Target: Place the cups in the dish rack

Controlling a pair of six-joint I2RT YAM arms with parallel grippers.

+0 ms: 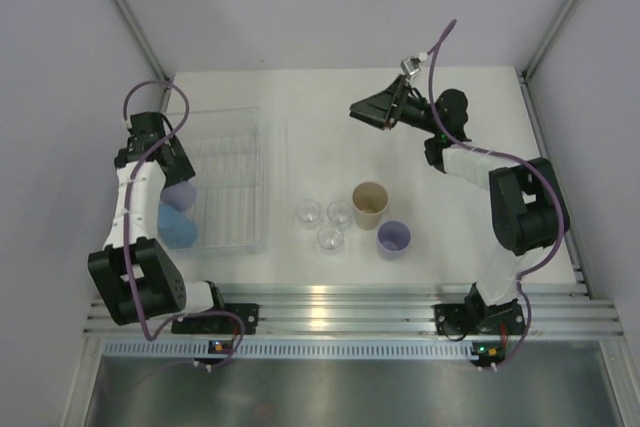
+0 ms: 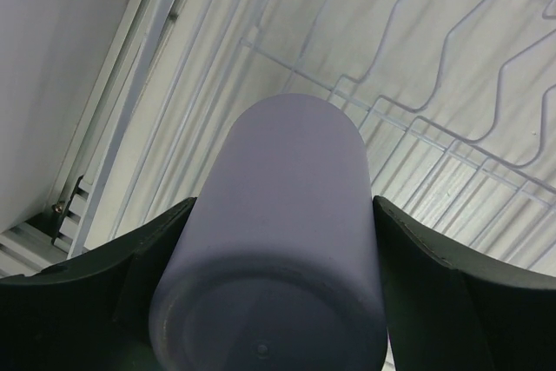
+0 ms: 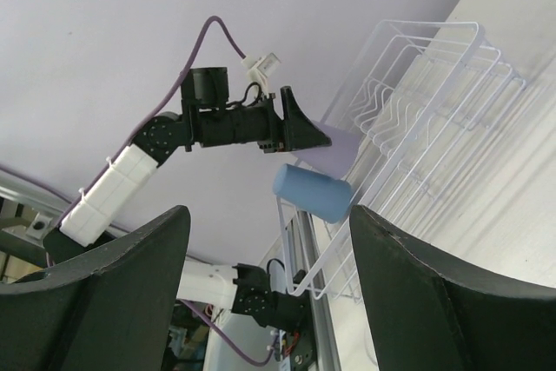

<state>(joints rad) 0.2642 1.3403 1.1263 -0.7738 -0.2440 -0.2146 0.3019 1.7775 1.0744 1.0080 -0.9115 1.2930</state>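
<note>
Lavender cup (image 2: 287, 171) fills the left wrist view, its base toward the lens, pinched across its sides by the left tool (image 2: 278, 215). It hangs over the dish rack (image 1: 245, 147), above the rack's left half; whether it touches the slats I cannot tell. A blue cup (image 1: 178, 228) lies on its side inside the rack at the near-left corner, just beside the held cup.

The rest of the cups stand on the table (image 1: 330, 137), outside the rack to its right. Three clear cups (image 1: 329, 238) cluster nearest the rack's near-right corner. A beige cup (image 1: 370, 204) stands upright just right of them, and a second lavender cup (image 1: 393, 238) stands beside it, farther from the rack. The right tool (image 1: 362, 110) is raised well right of the rack, fingers spread and holding nothing.
</note>
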